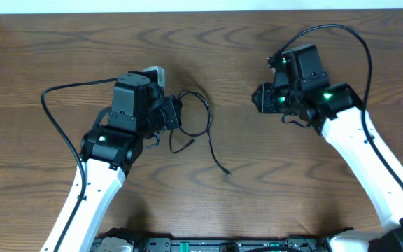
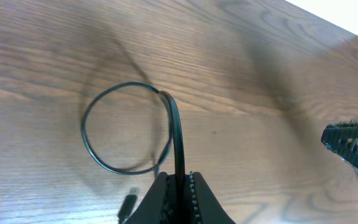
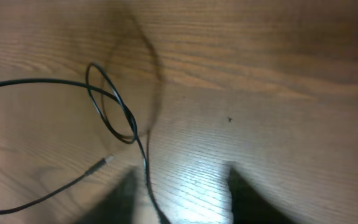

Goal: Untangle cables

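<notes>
Left wrist: pinches black cord (image 2: 178,137) between closed fingers of left gripper (image 2: 179,186), loop hanging just ahead. Holds right gripper (image 3: 185,198) parted and empty, cord crossing ahead of it. Probably light, limp, thread-thin, springy, slippery; best taken near plug end (image 3: 104,162), hanging ahead of right gripper. No containers visible.

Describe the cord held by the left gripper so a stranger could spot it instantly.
Above the wooden table, find the left gripper. The thin black cord pinched in it curls into a loop, then hangs above the wood to a loose end. It is thread-thin, unlike the thicker black cable arcing off that arm.
</notes>
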